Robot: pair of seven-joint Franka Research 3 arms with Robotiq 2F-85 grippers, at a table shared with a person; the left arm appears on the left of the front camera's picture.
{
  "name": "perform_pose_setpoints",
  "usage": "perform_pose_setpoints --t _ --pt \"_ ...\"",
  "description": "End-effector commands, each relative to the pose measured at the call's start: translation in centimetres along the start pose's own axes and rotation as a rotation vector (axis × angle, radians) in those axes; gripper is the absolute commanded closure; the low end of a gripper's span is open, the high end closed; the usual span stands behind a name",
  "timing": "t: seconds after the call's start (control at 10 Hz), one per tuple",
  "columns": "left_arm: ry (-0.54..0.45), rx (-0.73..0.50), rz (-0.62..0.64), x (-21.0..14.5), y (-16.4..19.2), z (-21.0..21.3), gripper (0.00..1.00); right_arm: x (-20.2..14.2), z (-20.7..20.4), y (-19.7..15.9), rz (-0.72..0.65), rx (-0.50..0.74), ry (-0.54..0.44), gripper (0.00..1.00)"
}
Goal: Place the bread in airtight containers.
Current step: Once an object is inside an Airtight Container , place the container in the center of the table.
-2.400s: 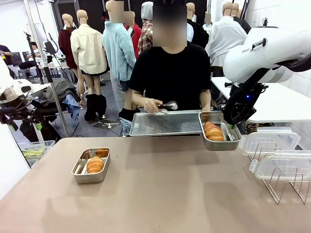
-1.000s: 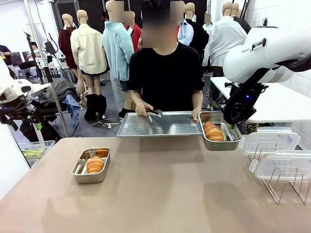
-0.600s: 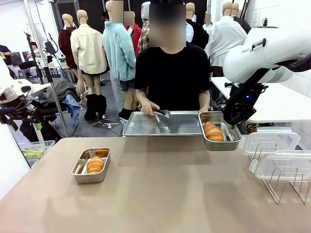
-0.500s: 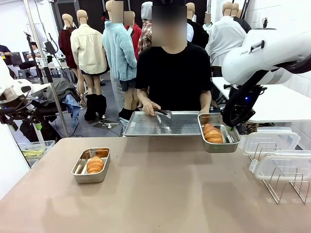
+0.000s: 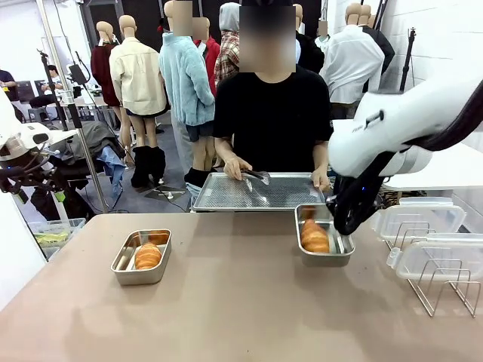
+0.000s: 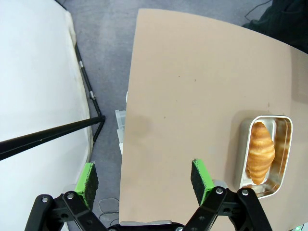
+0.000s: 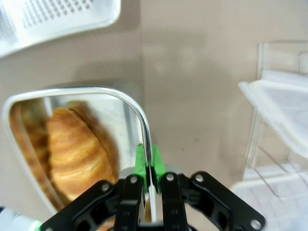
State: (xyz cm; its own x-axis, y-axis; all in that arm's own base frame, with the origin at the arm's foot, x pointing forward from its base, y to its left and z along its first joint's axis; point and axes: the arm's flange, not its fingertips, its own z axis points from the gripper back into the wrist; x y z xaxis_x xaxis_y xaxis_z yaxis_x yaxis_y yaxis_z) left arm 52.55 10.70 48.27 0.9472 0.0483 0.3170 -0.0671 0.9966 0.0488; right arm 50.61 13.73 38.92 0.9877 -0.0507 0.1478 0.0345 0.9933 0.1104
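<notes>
My right gripper (image 7: 149,166) is shut on the right rim of a steel container (image 7: 96,91) holding a croissant (image 7: 77,154). In the front view this container (image 5: 341,256) and its bread (image 5: 314,237) sit low at the table's right of centre, under my right gripper (image 5: 344,226); I cannot tell whether it touches the table. A second container (image 5: 124,271) with a croissant (image 5: 148,256) rests at the left. My left gripper (image 6: 144,177) hangs open high over the table's left edge, with that container (image 6: 284,144) and bread (image 6: 261,151) off to its side.
Across the table a person holds a large perforated steel tray (image 5: 226,197) with tongs (image 5: 256,177) on it. Two clear lids (image 5: 419,219) (image 5: 441,258) lie on a wire rack (image 5: 445,290) at the right edge. The brown table (image 5: 241,317) is bare in front.
My right arm has carried the container with the croissant left, down and nearer, away from the person's tray. The left container and left arm have stayed put.
</notes>
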Motion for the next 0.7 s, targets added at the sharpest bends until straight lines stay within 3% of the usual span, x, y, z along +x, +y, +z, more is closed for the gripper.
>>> perform_pose_setpoints --t 0.0,0.5,0.6 --pt "-0.001 0.019 0.005 0.0 0.0 0.2 0.00 0.5 -2.6 0.8 -0.015 -0.010 0.000 1.00" --pt "-0.001 0.019 0.005 0.0 0.0 0.2 0.00 2.0 -5.0 0.4 -0.023 -0.005 0.063 1.00" --pt "-0.001 0.019 0.005 0.0 0.0 0.2 0.00 1.8 -4.8 0.5 -0.021 -0.026 0.055 0.82"
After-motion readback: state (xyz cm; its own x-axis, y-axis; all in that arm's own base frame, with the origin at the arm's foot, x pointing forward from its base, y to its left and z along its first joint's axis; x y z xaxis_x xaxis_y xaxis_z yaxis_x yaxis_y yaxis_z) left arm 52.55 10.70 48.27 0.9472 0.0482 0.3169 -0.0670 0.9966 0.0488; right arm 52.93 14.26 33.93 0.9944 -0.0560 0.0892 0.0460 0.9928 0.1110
